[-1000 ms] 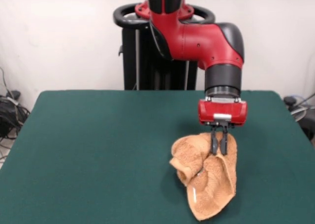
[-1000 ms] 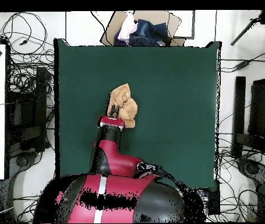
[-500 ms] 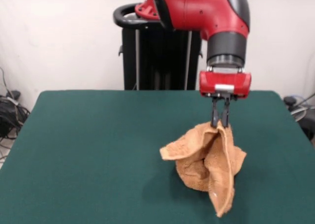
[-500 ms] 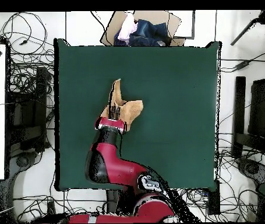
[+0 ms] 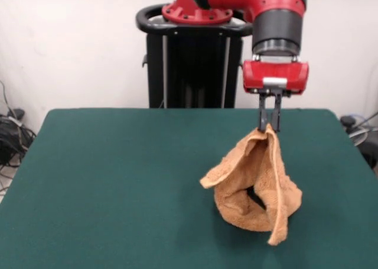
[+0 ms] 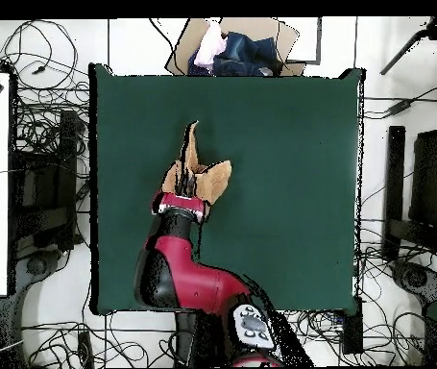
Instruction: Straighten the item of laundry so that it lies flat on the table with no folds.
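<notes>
The orange-tan terry towel (image 5: pixel 254 186) hangs in a crumpled cone from my gripper (image 5: pixel 269 126), which is shut on its top edge. The towel's lower folds still touch the dark green table (image 5: pixel 118 180) at the right of the front view. A loose corner sticks out to the left and a flap hangs down in front. In the overhead view the towel (image 6: pixel 197 173) shows as a narrow folded shape just beyond my gripper (image 6: pixel 187 183), left of the table's (image 6: pixel 279 173) middle. No tag shows.
The black pedestal (image 5: pixel 189 62) stands behind the table's far edge. A cardboard box with clothes (image 6: pixel 236 48) sits beyond the table's top edge in the overhead view. Cables and stands lie round the table's sides.
My gripper has risen with the towel pinched in it. The towel has gone from a crumpled heap on the table to a hanging cone, and it has stretched taller.
</notes>
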Controlling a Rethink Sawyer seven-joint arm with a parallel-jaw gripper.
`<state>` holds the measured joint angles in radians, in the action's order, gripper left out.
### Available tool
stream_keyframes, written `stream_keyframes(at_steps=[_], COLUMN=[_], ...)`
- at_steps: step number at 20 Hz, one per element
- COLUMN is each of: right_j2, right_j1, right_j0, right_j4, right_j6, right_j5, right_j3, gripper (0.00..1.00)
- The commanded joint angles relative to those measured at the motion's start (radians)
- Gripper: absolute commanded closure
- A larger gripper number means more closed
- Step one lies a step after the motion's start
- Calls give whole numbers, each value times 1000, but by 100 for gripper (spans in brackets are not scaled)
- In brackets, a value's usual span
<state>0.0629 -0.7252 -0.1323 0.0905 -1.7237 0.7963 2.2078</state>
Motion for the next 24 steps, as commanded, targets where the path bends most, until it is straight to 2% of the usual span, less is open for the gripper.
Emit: stream_keyframes(at_steps=[1,15,19,24], right_j2=[9,-3,-13,-45], right_j1=[-89,-211,-290,-371], right_j0=[-19,-47,-35,26], right_j4=[-4,-25,8,81], right_j6=[-247,-252,-269,-278], right_j5=[-95,-174,-215,-255], right_j3=[61,180,264,334], gripper=[100,100,100,100])
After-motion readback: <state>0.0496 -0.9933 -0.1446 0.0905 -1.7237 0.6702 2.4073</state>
